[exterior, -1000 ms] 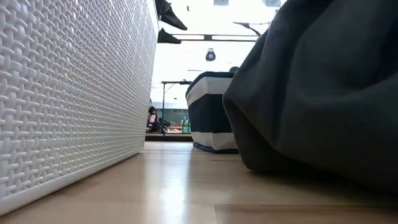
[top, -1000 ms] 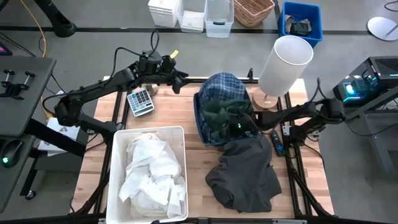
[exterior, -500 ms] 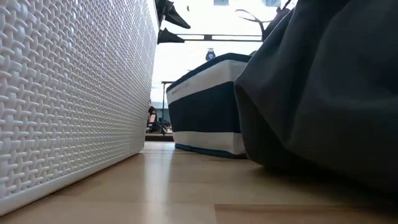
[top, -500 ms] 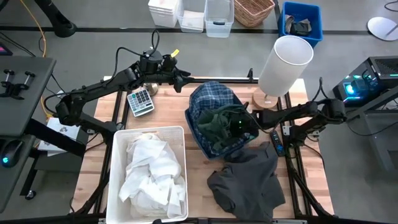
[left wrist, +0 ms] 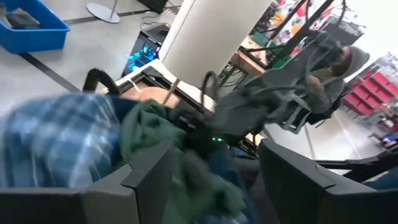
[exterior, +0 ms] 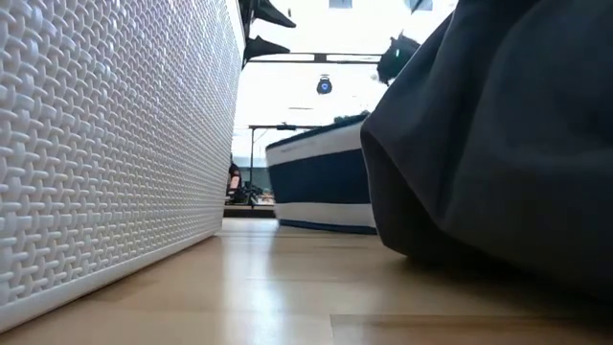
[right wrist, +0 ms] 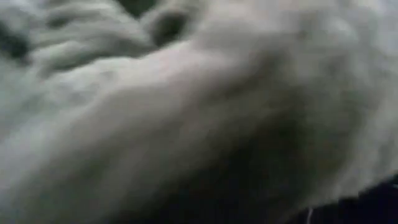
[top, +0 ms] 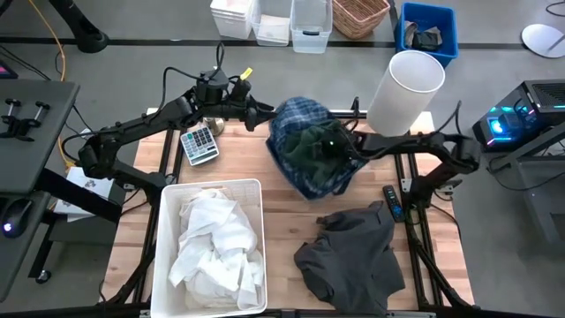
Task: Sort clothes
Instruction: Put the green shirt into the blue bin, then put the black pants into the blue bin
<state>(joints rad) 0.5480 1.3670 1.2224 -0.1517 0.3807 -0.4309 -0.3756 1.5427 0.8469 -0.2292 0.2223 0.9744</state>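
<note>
The dark blue bin [top: 311, 188] [exterior: 321, 182] stands askew at the table's far middle. It holds a blue-and-white plaid shirt [top: 300, 115] [left wrist: 56, 137] and a dark green garment [top: 309, 150] [left wrist: 149, 137]. My right gripper [top: 338, 148] is down among the green cloth; cloth fills its wrist view. My left gripper [top: 262, 115] [left wrist: 214, 149] hangs open just off the bin's far left side. A dark grey garment [top: 353, 261] [exterior: 498, 125] lies crumpled on the table near the front right. White clothes [top: 216, 243] fill the white bin [top: 163, 256] [exterior: 105, 144].
A calculator [top: 199, 143] lies at the far left. A tall white cylinder [top: 402, 88] on a wooden base stands at the far right, close to my right arm. A small black device [top: 391, 201] lies by the right edge. Bare wood shows between the two bins.
My right gripper has gone toward the table's far edge inside the blue bin. The bin has slid first toward the left, then toward the far edge, and turned. The dark grey garment, earlier up against the bin, has slumped toward the near edge.
</note>
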